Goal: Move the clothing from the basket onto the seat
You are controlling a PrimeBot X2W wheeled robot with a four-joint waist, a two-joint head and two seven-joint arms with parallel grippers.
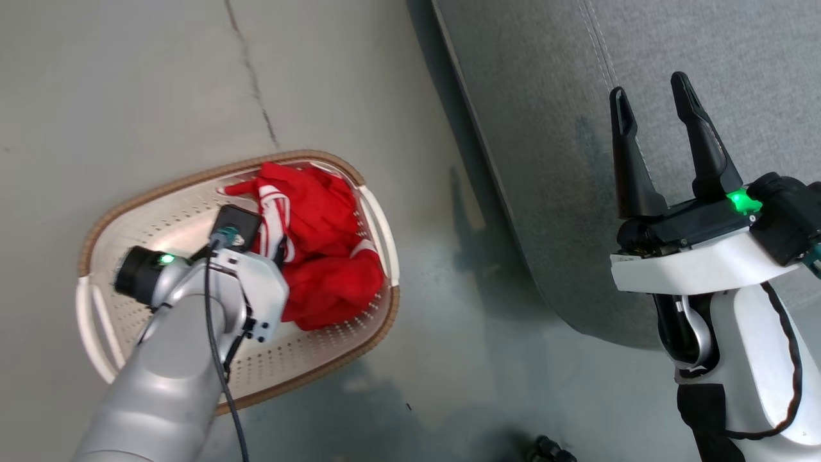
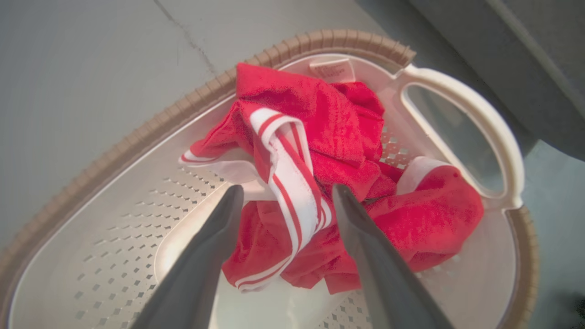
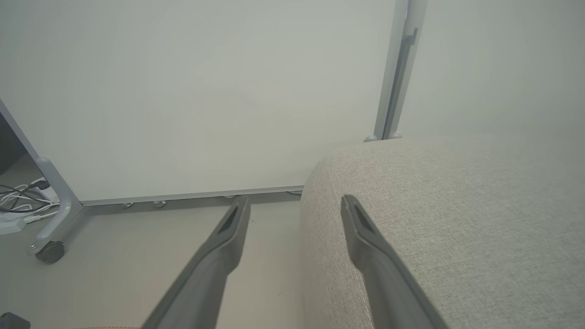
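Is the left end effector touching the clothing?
Cannot tell. Left wrist view: the left end effector straddles the clothing, open, with neither contact nor gap plain.

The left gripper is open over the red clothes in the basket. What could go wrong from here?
The left gripper straddles just the striped trim, so it may lift one piece of the clothing and leave the rest. Trailing fabric could snag on the basket and drag it, or fall short of the seat.
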